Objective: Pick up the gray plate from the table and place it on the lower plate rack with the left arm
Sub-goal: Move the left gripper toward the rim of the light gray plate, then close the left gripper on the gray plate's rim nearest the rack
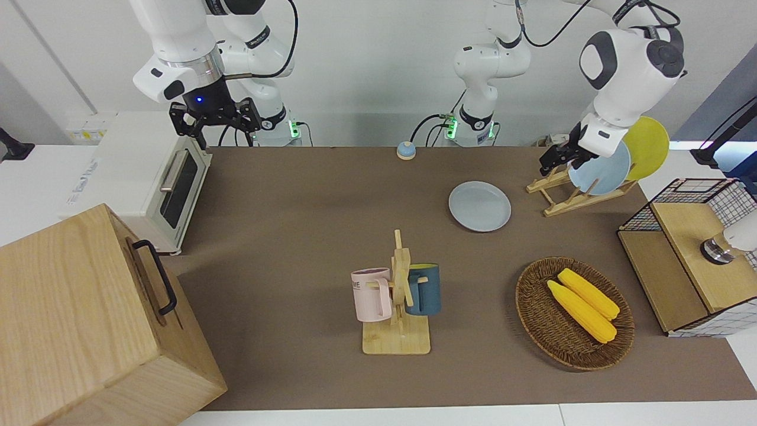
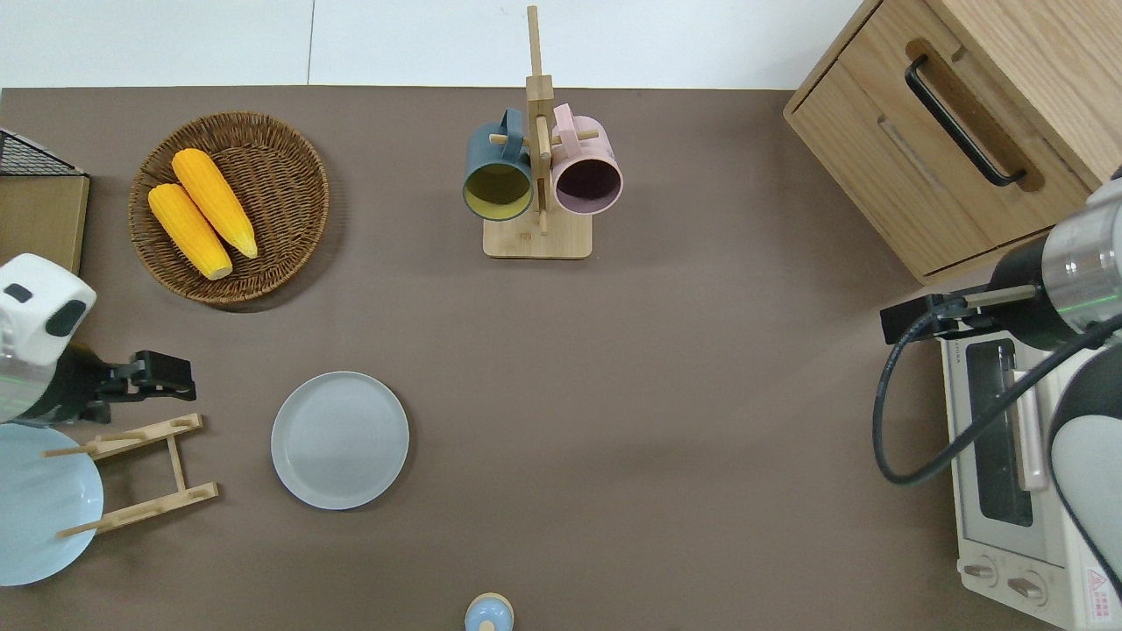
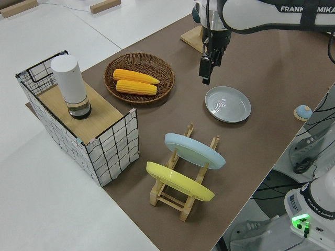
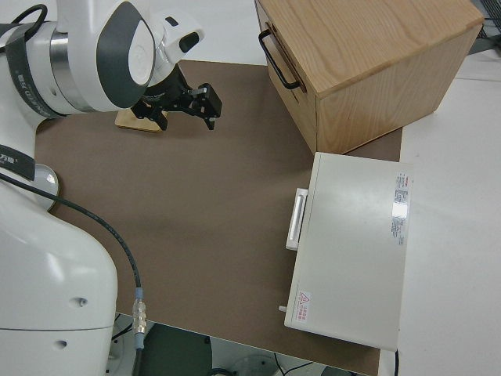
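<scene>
Left gripper (image 2: 175, 375): in the air over the worktop (image 2: 701, 394) just beside the lower plate rack (image 2: 145, 473), fingers open. Gray plate (image 2: 340, 440): flat on worktop, beside the rack toward the right arm's end. Right arm: parked.

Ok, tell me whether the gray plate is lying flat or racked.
Lying flat. The gray plate rests face up on the table, beside the rack, apart from it.
</scene>
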